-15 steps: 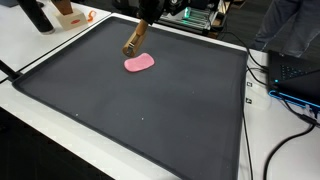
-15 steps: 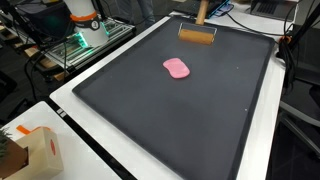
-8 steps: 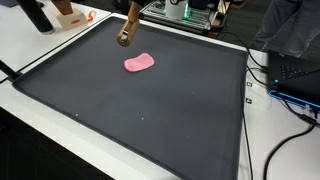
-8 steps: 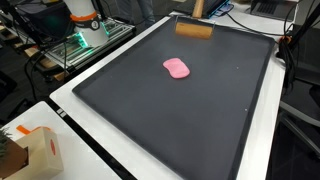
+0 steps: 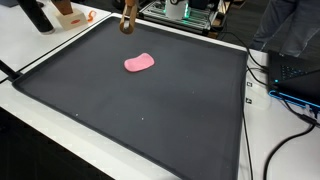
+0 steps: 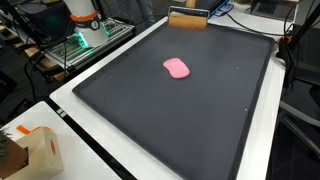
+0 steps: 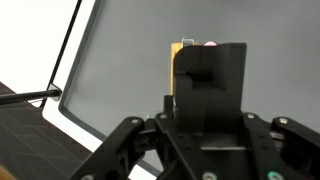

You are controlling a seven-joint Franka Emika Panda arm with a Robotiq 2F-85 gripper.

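**Wooden roller held aloft at the mat's far edge**

On the left, the white bench (image 5: 45, 42) borders a large black rubber mat (image 5: 150, 115). Near the top of the frame, left of centre, is a small, gripper-held tan wooden roller (image 5: 127, 26), which hangs clear of the mat over its far edge. The step in hand looks like a carry: the roller is grasped and lifted, not yet put down.

To the right and lower, near the mat's middle, lies a flat pink putty-like lump (image 5: 139, 63), well apart from the roller. Any lowering from here calls for a level, slow descent that keeps clear of the lump.

Only the roller and its handle show, entering from the top edge and pointing down. In the wrist view the roller (image 7: 177, 68) sits against the black finger.
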